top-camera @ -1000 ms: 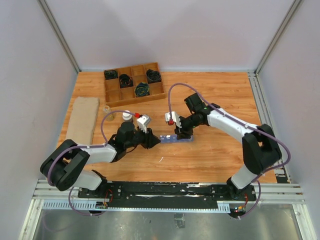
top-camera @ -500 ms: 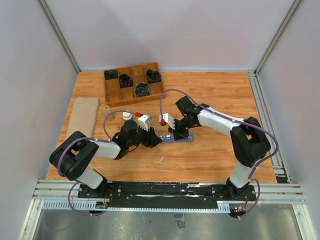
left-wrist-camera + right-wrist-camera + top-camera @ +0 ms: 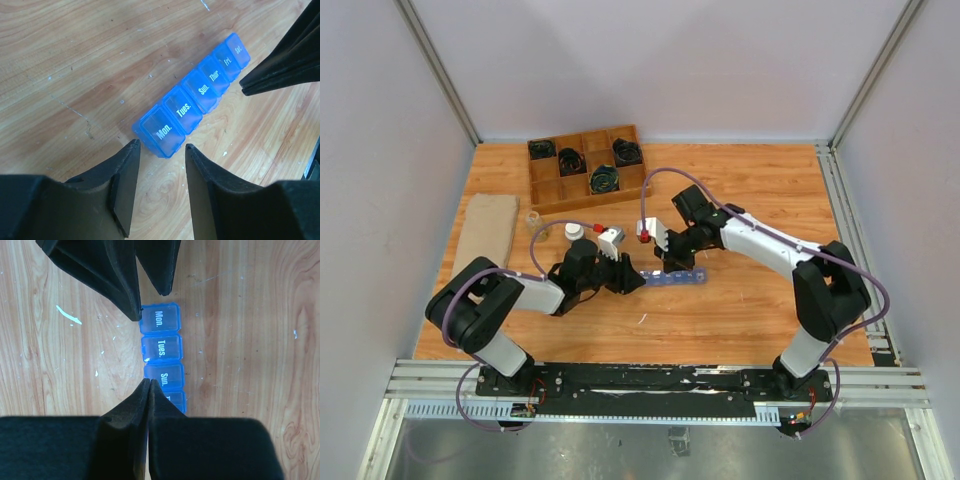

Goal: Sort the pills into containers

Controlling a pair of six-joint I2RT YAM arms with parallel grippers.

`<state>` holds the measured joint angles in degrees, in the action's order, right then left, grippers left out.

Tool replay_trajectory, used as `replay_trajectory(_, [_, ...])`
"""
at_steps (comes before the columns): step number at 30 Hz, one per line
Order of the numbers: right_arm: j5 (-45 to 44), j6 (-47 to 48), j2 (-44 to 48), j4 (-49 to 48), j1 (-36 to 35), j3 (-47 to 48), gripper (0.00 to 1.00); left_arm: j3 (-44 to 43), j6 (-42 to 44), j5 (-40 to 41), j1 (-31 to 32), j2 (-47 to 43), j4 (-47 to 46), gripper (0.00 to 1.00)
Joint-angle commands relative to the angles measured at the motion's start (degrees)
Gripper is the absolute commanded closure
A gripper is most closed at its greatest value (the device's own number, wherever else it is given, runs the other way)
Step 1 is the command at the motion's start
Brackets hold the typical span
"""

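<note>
The blue pill-organizer strip [image 3: 676, 279] lies on the wooden table, its lids shut, with Mon., Tues. and Sun. labels showing in the left wrist view [image 3: 195, 97] and the right wrist view [image 3: 161, 347]. My left gripper [image 3: 632, 282] is open and empty, its fingertips [image 3: 162, 146] just short of the Mon. end, one on each side. My right gripper [image 3: 672, 266] is shut and empty, its tips [image 3: 150, 381] at the long edge of the Sun. compartment. A small clear vial [image 3: 533, 218] stands far left of the strip; I cannot make out pills in it.
A white bottle with a white cap [image 3: 574, 233] stands behind my left arm. A wooden grid tray with black coils [image 3: 588, 166] is at the back. A brown mat [image 3: 486, 238] lies at the left. A white scrap [image 3: 642, 319] lies in front of the strip.
My right gripper has moved left along the strip, from near its right end towards the middle. My left gripper has edged right up to the strip's Mon. end.
</note>
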<state>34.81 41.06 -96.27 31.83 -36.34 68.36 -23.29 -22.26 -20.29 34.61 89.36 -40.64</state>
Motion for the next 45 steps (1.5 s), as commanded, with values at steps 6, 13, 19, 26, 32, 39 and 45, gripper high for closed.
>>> replay_trajectory(6, [-5.8, -2.4, -11.4, 1.4, -0.9, 2.0, 0.99, -2.4, 0.3, -1.1, -0.8, 1.7, 0.1, 0.57])
replay_trajectory(13, [-0.8, -1.7, -9.7, 4.0, 0.5, 3.3, 1.0, -2.6, 1.0, -2.0, -1.4, 2.5, 0.3, 0.58])
replay_trajectory(19, [9.0, 2.2, -1.9, 7.9, 1.4, 3.9, 0.91, -1.9, 1.4, -2.2, -1.6, -0.4, 0.4, 0.58])
replay_trajectory(26, [3.8, -4.4, 2.9, 1.6, 8.8, 2.2, 0.47, 0.7, 2.9, -1.7, -1.6, -7.8, -0.3, 0.56])
replay_trajectory(32, [-5.4, -3.3, -0.8, 0.6, 12.0, 2.3, 0.18, 4.1, 3.9, 0.4, -1.6, -15.2, -2.5, 0.55])
replay_trajectory(39, [-9.1, -1.0, -6.1, 2.4, 13.0, 5.8, 0.14, 8.4, 3.5, 0.6, -1.6, -25.4, -2.0, 0.54])
replay_trajectory(45, [-0.9, 0.3, 3.1, 5.7, 13.9, 4.4, 0.12, 10.5, -0.6, 0.5, -1.6, -36.1, -0.4, 0.33])
